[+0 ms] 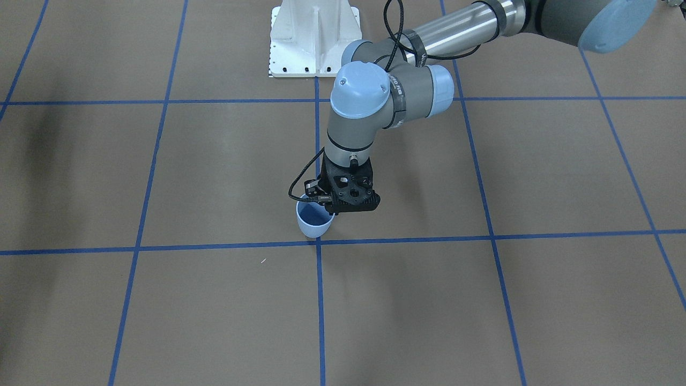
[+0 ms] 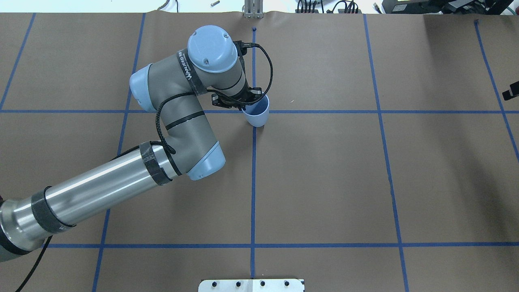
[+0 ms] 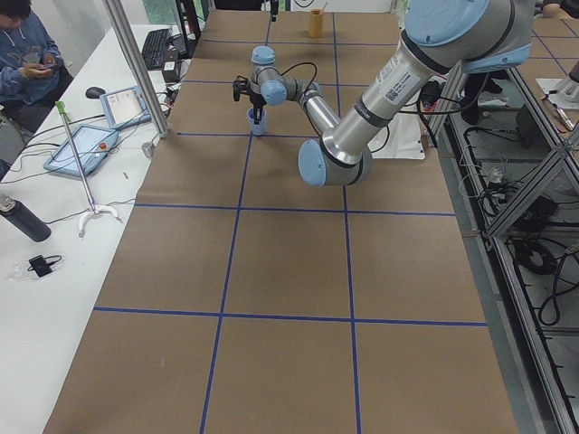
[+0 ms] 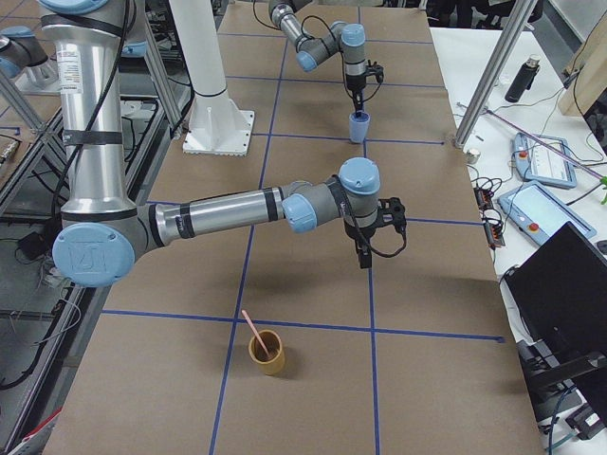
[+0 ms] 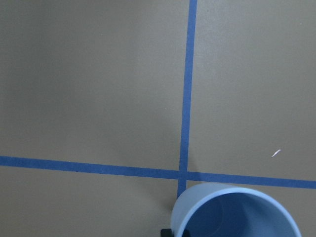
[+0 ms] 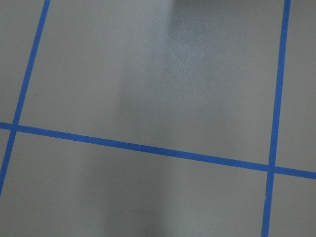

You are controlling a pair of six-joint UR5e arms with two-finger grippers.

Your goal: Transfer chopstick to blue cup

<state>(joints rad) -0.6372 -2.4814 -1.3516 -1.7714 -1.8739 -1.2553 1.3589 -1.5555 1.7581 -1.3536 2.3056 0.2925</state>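
holding the blue cup (image 1: 315, 222), the left gripper (image 4: 358, 104) points straight down with its fingers closed on the rim. cup stands upright on the brown table (image 1: 482, 321), just beside a blue tape crossing (image 5: 182, 173). we see the chopstick (image 4: 250, 327) well apart from it, leaning tilted inside an orange-brown cup (image 4: 266, 355) near the table's other end. right gripper (image 4: 364, 258) hangs above the table between the two cups, touching nothing; we can't tell its finger state, it shows only in the side view.
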